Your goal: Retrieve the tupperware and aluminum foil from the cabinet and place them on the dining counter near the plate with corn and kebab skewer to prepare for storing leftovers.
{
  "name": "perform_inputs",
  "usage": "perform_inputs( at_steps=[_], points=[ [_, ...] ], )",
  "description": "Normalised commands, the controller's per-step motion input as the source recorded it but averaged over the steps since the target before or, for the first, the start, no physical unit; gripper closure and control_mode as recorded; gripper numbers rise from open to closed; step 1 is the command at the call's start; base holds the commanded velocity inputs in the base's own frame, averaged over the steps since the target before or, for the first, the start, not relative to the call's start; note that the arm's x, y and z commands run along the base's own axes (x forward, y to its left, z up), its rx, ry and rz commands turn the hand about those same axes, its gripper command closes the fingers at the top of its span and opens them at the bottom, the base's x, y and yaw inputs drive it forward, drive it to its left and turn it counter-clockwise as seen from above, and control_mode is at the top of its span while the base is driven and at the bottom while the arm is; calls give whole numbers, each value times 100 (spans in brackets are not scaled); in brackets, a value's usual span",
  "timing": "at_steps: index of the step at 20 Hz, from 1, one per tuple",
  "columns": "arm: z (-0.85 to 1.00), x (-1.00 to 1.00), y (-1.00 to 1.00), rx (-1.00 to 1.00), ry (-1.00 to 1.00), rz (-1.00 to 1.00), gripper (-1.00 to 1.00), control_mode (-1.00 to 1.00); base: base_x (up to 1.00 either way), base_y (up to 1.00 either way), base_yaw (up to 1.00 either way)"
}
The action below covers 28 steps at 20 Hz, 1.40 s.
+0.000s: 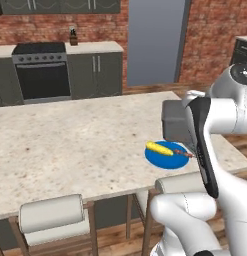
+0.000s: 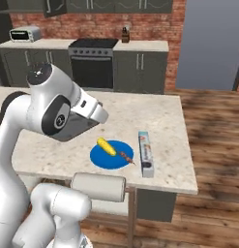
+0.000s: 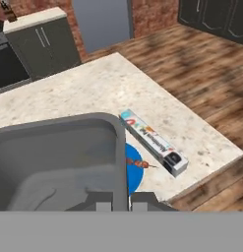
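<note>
This is a home kitchen. A black oven (image 1: 42, 70) sits among dark grey-green lower cabinets (image 1: 97, 74) against a red brick wall (image 1: 205, 35), with a toaster oven (image 2: 25, 34) on the back counter. A large speckled stone island table (image 1: 70, 145) with white-cushioned stools (image 1: 52, 215) carries a blue plate (image 2: 111, 155) of corn over wooden flooring (image 2: 213, 140).

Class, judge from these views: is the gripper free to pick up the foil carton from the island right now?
Probably not: the gripper is shut on the tupperware. The aluminum foil lies unobstructed beside the plate.
</note>
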Motion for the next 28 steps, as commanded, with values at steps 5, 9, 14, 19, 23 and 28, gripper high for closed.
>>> perform_inputs(
  at_steps=[5, 9, 14, 19, 23, 28],
  points=[
    [-3, 52, 12, 0, -4, -6, 100, -100, 15, 4, -8],
    [-30, 45, 28, 0, 0, 10, 100, -100, 0, 0, 0],
    [-70, 33, 55, 0, 2, 15, 100, -100, 0, 0, 0],
    [-87, 18, 71, 0, 3, 20, 100, -100, 0, 0, 0],
    [-75, 34, 55, 1, 9, 18, 100, -100, 0, 0, 0],
    [-48, 49, 44, 0, 9, 10, 100, -100, 0, 0, 0]
  ],
)
